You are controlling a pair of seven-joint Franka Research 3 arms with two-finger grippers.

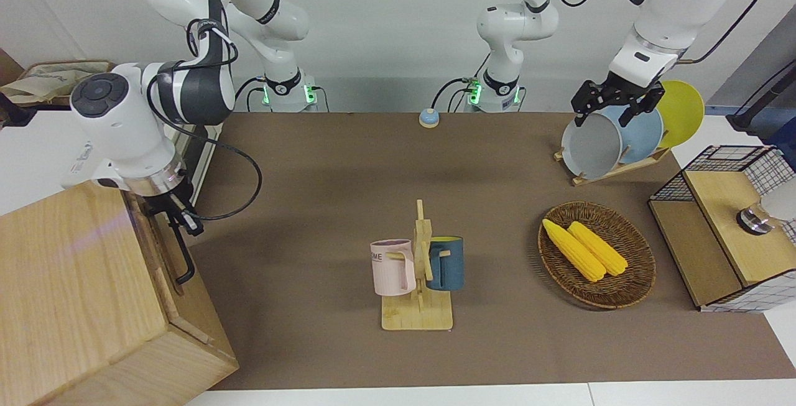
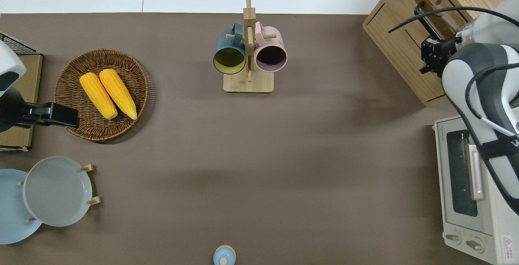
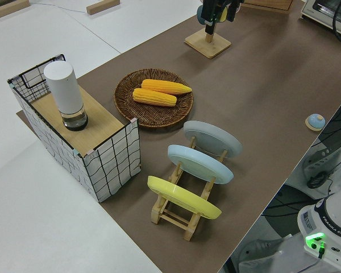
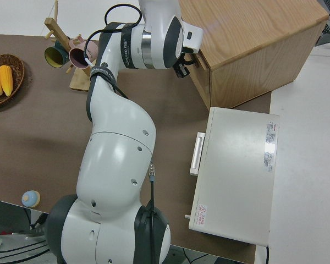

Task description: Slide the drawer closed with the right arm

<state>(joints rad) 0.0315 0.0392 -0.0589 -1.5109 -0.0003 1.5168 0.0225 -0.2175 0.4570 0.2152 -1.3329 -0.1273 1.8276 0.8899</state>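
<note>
The light-wood drawer sits pushed in, its front flush with the front of the pale wooden cabinet at the right arm's end of the table. Its black loop handle stands out from the front. My right gripper is at the drawer front, right by the end of the handle that is nearer to the robots. In the overhead view the gripper sits against the cabinet front, next to the handle. The left arm is parked, its gripper open.
A wooden mug rack with a pink and a blue mug stands mid-table. A wicker basket with two corn cobs, a plate rack and a wire shelf unit stand toward the left arm's end. A white toaster oven is beside the cabinet, nearer to the robots.
</note>
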